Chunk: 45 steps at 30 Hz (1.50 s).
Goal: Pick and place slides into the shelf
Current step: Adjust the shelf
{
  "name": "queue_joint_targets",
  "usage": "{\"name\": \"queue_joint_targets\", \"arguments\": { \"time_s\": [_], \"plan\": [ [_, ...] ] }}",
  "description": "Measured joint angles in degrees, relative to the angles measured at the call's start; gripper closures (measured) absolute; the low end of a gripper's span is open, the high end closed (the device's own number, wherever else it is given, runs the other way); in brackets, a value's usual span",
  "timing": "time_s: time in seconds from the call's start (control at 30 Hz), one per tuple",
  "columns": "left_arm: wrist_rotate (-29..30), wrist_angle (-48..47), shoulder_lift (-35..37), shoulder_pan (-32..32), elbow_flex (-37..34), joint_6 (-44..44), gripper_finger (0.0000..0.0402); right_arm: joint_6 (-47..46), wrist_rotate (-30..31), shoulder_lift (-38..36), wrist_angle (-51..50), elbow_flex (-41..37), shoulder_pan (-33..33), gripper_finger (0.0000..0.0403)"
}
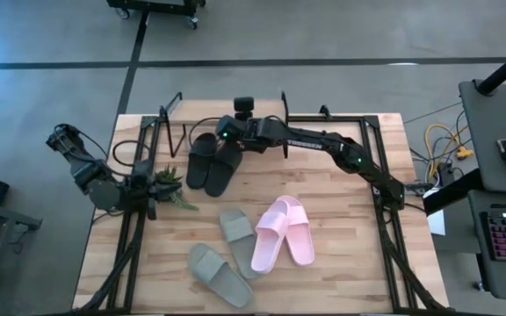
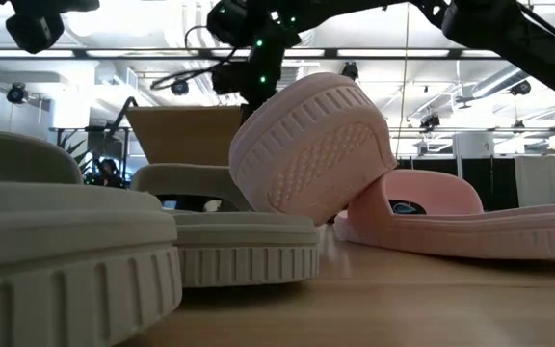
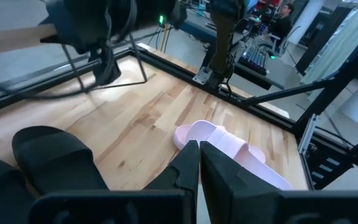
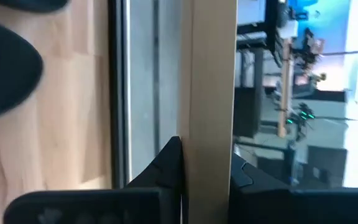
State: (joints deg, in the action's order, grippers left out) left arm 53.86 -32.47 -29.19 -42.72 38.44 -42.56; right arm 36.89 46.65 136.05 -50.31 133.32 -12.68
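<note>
The shelf (image 1: 227,118) stands tipped at the far side of the table. Its light plank (image 2: 186,135) is nearly on edge and its black legs (image 1: 174,132) show beside it. My right gripper (image 4: 207,168) reaches across from the right and is shut on that plank. The black pair (image 1: 209,162) lies just near of it. The pink pair (image 1: 284,233) lies mid-table, one slide leaning on the other (image 2: 306,154). The grey-green pair (image 1: 235,230) lies toward the near edge. My left gripper (image 3: 199,165) waits shut at the left, near the black slides (image 3: 48,155). My right gripper pinches the shelf's plank across its thickness, one finger (image 4: 169,165) on each face, at an edge of the plank (image 4: 207,124). The plank runs straight out between the fingers. Whether the shelf's legs rest on the table does not show.
A small green plant (image 1: 169,186) sits on the table by my left gripper. Black frame rails (image 1: 134,219) run along the table's left and right sides. Bare wood shows on the table near the right rail (image 1: 350,237).
</note>
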Motion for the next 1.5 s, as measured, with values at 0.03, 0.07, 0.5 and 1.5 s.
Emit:
{"name": "queue_joint_targets", "arguments": {
  "time_s": [0.03, 0.07, 0.5, 1.5],
  "plan": [
    [-0.1, 0.0, 0.2, 0.0, 0.0, 0.2, 0.0402, -0.8, 1.0, 0.2, -0.2, 0.0, 0.1, 0.0363],
    [-0.4, 0.0, 0.4, 0.0, 0.0, 0.6, 0.0402, -1.6, 1.6, 0.3, -0.6, -0.1, 0.1, 0.0363],
    [-1.8, -0.1, 2.8, 0.0, 0.0, 1.7, 0.0402, -5.6, 3.4, 0.4, -2.3, -2.2, 1.6, 0.0362],
    [-4.1, -0.6, 3.2, 0.0, -0.2, 3.0, 0.0402, -17.9, 4.0, 0.2, -4.2, -12.7, 10.5, 0.0202]
  ]
}}
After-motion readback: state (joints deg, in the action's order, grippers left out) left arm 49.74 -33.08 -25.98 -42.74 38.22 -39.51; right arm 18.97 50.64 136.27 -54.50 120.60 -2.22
